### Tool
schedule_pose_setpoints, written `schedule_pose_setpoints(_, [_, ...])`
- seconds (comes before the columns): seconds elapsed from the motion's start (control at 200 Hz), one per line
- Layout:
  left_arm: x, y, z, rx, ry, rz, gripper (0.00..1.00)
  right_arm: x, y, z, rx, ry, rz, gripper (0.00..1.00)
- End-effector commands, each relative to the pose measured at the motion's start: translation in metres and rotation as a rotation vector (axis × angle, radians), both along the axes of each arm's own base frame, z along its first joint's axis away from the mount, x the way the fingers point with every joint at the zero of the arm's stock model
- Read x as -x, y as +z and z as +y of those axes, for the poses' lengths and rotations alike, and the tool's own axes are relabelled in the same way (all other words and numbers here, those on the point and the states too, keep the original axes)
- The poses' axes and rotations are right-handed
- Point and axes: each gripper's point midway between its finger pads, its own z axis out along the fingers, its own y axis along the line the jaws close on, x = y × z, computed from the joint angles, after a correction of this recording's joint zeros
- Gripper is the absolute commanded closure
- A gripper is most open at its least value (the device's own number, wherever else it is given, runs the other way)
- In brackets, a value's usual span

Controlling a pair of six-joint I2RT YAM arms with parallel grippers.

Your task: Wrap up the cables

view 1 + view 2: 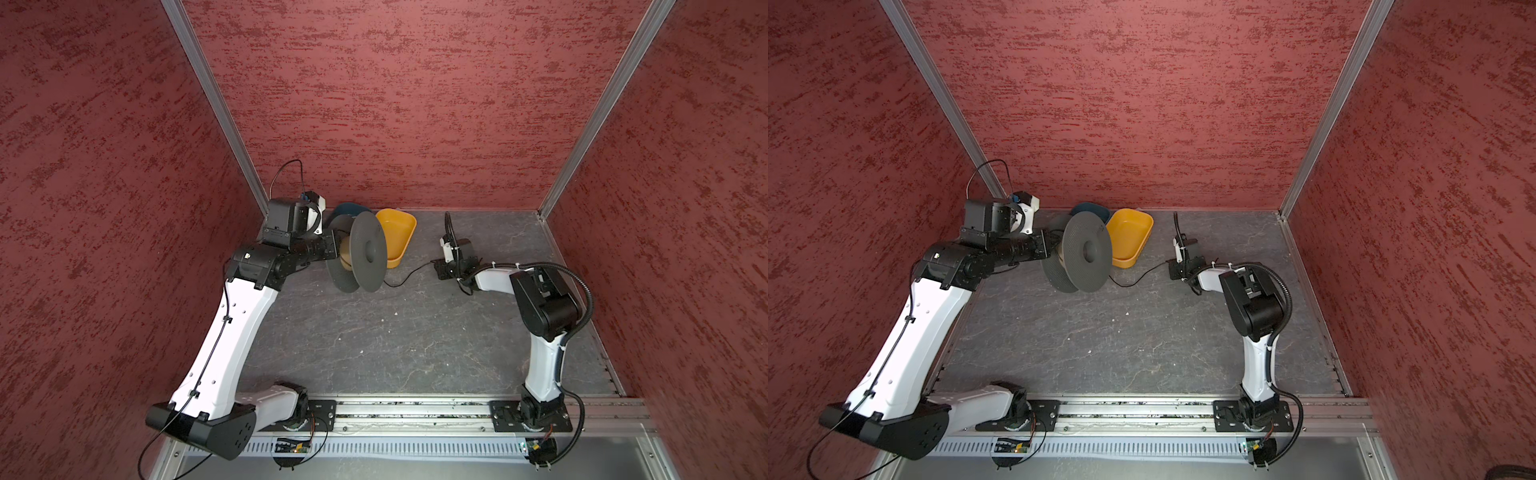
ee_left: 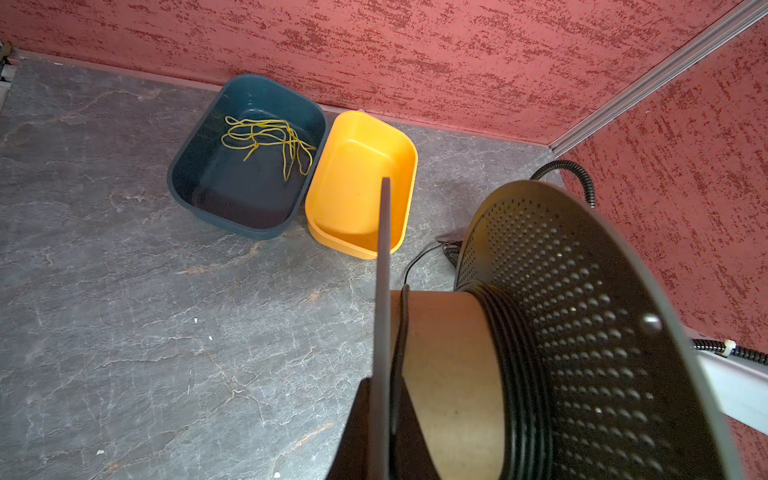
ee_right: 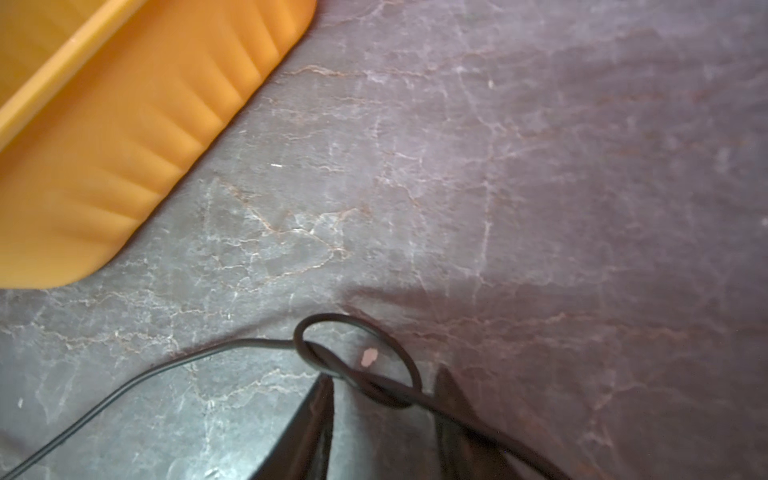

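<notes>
A black spool (image 1: pixel 365 253) (image 1: pixel 1088 253) with perforated flanges and a cardboard core is held on edge above the table at back left. My left gripper (image 2: pixel 384 399) is shut on its near flange. Several turns of the thin black cable (image 2: pixel 519 374) lie on the core against the far flange. From the spool the cable (image 1: pixel 409 276) (image 1: pixel 1138 276) trails right across the table to my right gripper (image 1: pixel 440 270) (image 1: pixel 1173 270). In the right wrist view that gripper (image 3: pixel 386 399) is open low over the table, and a small loop of the cable (image 3: pixel 249 341) lies across its fingertips.
A yellow bin (image 1: pixel 395 228) (image 2: pixel 361 187) (image 3: pixel 124 124) stands just behind the spool, close to my right gripper. Beside it is a dark blue bin (image 2: pixel 249 199) holding yellow-green strands (image 2: pixel 266 141). Red walls close the back and both sides.
</notes>
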Motion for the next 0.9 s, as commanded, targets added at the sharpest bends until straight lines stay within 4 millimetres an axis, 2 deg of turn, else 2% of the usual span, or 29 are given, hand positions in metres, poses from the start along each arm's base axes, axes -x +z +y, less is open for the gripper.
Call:
schedule_pose_setpoints(0.0, [-0.005,0.029,-0.007,0.062,-0.018,-0.104,0.98,-0.016,0.024,0.002,-0.03,-0.007,-0.076,0.71])
schedule_pose_setpoints(0.055, [-0.005,0.031,-0.007,0.063,-0.02,-0.109,0.98,-0.018,0.025,-0.001,-0.023,-0.016,-0.081,0.75])
schedule_pose_setpoints(0.215, [-0.005,0.032,-0.008,0.065,-0.023,-0.11,0.98,-0.023,0.025,-0.007,-0.032,-0.027,-0.083,0.75])
schedule_pose_setpoints(0.361, [-0.006,0.031,-0.009,0.066,-0.025,-0.105,0.98,-0.029,0.024,-0.006,-0.061,-0.009,-0.095,0.61])
schedule_pose_setpoints(0.496, [-0.006,0.03,-0.01,0.067,-0.026,-0.104,0.98,-0.033,0.025,0.001,-0.088,0.023,-0.099,0.53])
schedule_pose_setpoints(0.897, [-0.008,0.024,-0.015,0.071,-0.037,-0.09,0.98,-0.048,0.011,0.009,-0.095,0.021,0.006,0.55])
